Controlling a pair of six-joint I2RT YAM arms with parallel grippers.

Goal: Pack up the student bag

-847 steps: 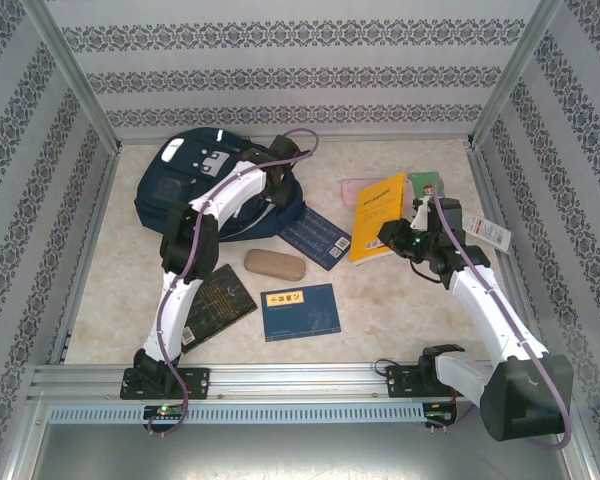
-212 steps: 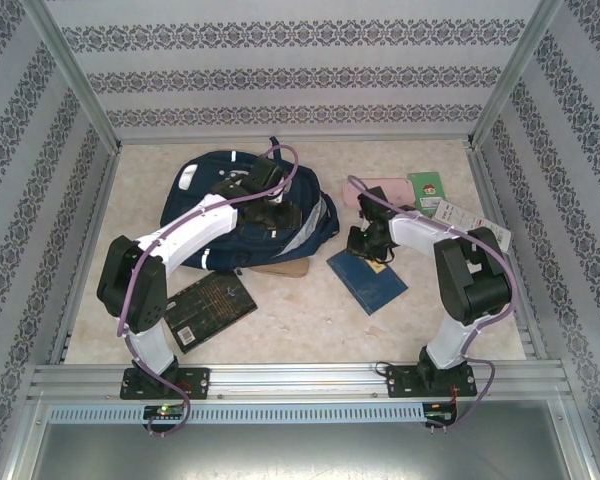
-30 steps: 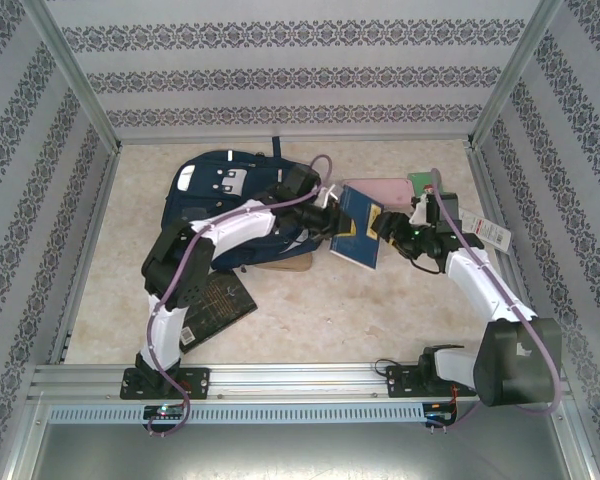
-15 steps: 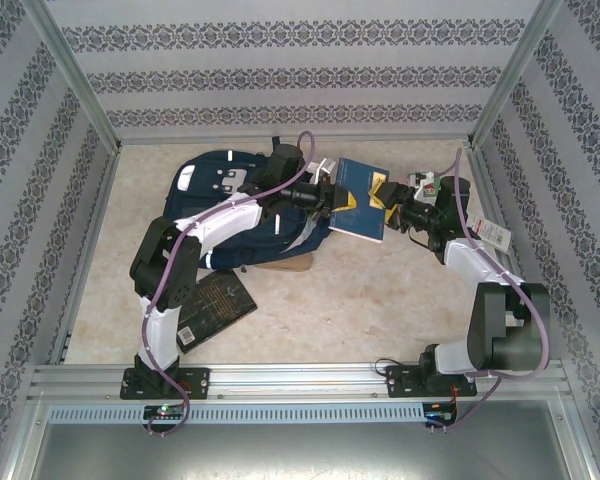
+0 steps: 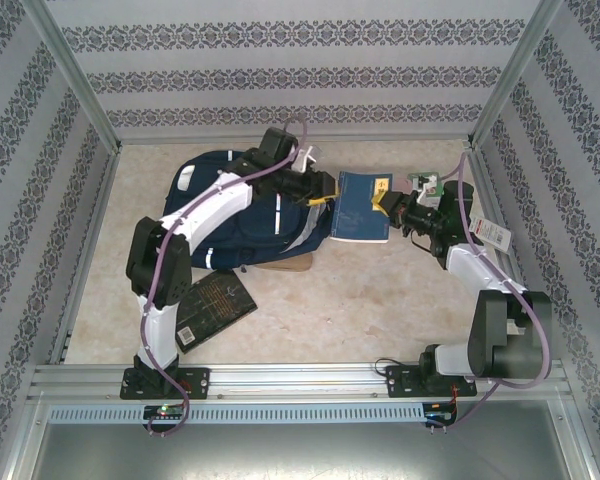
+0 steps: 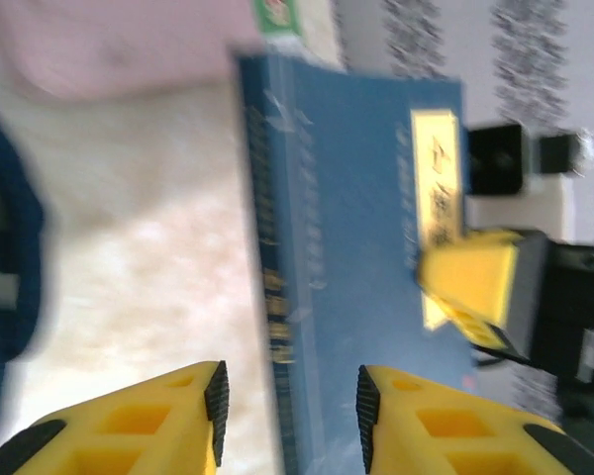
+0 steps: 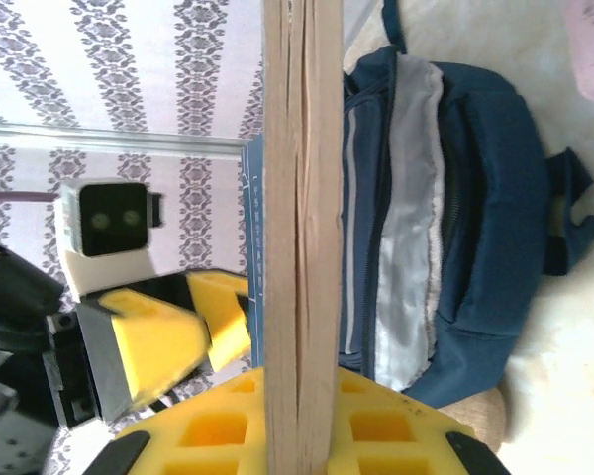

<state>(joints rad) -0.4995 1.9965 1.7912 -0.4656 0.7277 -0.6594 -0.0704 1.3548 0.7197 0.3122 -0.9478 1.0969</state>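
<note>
1. Student bag (image 5: 260, 232) – navy, lying flat at the far left-centre of the table (image 5: 380, 295), with the left arm arched over it. The right wrist view shows the bag (image 7: 475, 178) with its grey lining gaping along the zip
2. Blue book (image 5: 361, 210) – just right of the bag, between the two grippers, outside the bag. Yellow label near its right edge
3. Black book (image 5: 212, 305) – flat on the table near the left arm's base, right up against the bag's near edge
4. Left gripper (image 5: 325, 190) – at the book's left edge. In its own wrist view the left gripper (image 6: 289, 396) has jaws parted and the book's spine (image 6: 277, 336) lies ahead of the gap, not pinched
5. Right gripper (image 5: 388, 200) – clamped on the book's right edge. Its wrist view shows the page block (image 7: 297, 148) squeezed between both yellow fingers (image 7: 228, 426)
6. Tan case (image 5: 285, 265) – poking out from under the bag's near edge
7. Pink item (image 6: 109, 49) – blurred, on the table beyond the book
8. White tag (image 5: 492, 233) – by the right wall
</note>
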